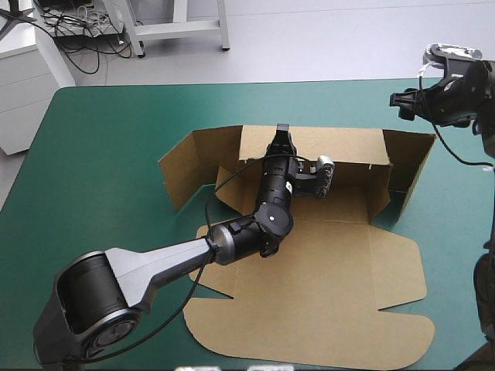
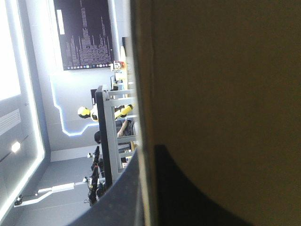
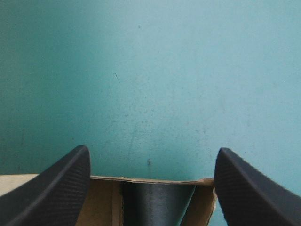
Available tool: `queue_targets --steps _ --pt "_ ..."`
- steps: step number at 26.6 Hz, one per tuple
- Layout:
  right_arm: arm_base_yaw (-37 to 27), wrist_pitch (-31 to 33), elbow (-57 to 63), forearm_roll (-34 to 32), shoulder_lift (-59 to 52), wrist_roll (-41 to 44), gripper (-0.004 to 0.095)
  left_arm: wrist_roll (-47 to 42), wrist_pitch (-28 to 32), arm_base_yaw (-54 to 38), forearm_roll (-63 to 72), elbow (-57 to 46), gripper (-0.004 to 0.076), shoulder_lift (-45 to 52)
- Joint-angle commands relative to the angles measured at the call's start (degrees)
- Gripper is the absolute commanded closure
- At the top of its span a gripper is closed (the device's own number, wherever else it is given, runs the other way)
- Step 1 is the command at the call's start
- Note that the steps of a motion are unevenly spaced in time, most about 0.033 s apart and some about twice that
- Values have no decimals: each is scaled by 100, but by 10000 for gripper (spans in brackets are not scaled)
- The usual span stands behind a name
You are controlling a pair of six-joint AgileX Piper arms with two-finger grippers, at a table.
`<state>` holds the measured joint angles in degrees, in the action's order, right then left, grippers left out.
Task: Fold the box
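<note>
Teal-green surface [image 1: 100,139] carries the brown box [image 1: 340,278] mid-table, its lid flat toward the near edge and its far wall [image 1: 348,147] raised. On that wall's top edge the left tool [image 1: 282,131] is clenched; the right tool [image 3: 153,149] hangs released over the box's far right corner. Wall-raising looks to be the step in hand; next the end flaps [image 1: 179,174] want tucking inward

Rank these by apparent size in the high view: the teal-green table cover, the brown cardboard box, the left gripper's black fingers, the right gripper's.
1. Teal-green table cover.
2. Brown cardboard box.
3 and 4. Left gripper and right gripper: both small and alike. The right one seems raised nearer the camera, so they are left unranked.
</note>
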<state>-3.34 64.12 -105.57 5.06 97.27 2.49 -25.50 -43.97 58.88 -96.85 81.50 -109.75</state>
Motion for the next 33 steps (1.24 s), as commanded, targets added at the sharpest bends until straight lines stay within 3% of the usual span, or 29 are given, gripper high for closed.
queue_targets --steps 1,10,20,25,28,33 --pt "-24 134 -420 -82 80 -154 238 -398 -140 66 -643 130 734 186" --pt "-62 -116 -445 -207 355 -249 238 -553 -209 66 -631 130 734 186" --pt "-250 774 -418 -38 410 -561 238 -577 -396 66 -631 130 734 186" --pt "-250 774 -120 406 247 -746 238 -615 -411 66 -631 130 734 186" --pt "-250 717 249 457 112 -840 238 -711 -398 66 -631 130 734 186" --pt "-250 3 1406 634 -673 -1057 247 -724 -398 66 -631 130 734 186"
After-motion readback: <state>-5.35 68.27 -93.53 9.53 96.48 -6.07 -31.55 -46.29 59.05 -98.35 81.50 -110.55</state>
